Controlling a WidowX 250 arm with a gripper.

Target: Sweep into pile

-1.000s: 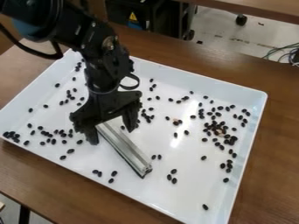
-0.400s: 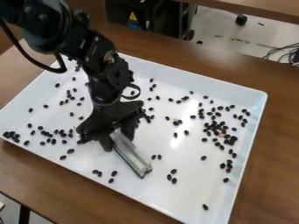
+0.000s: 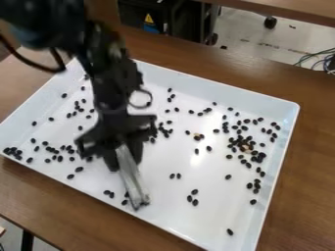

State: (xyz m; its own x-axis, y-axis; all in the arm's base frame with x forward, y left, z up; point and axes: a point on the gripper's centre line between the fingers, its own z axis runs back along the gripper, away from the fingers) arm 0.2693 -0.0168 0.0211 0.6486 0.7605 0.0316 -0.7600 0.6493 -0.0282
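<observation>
My gripper [image 3: 124, 156] hangs over the left-centre of the white tray [image 3: 291, 137], shut on the upper end of a silver metal bar [image 3: 131, 179]. From the fingers the bar slants down toward the tray's front edge. Small black beans are scattered over the tray. The densest cluster of beans [image 3: 243, 144] lies on the right side, with a few pale bits among the beans. Another group [image 3: 60, 158] spreads along the left, and a few beans [image 3: 107, 192] lie just left of the bar's lower end.
The tray's raised rim runs around the beans, and its front rim [image 3: 171, 230] passes below the bar. A brown wooden table [image 3: 307, 196] holds the tray. Behind it are a dark cabinet [image 3: 160, 17] and some cables [image 3: 317, 59] at the right edge.
My gripper closed on the bar. The bar's lower end has swung left toward the few beans near the front. The right-hand beans stay put.
</observation>
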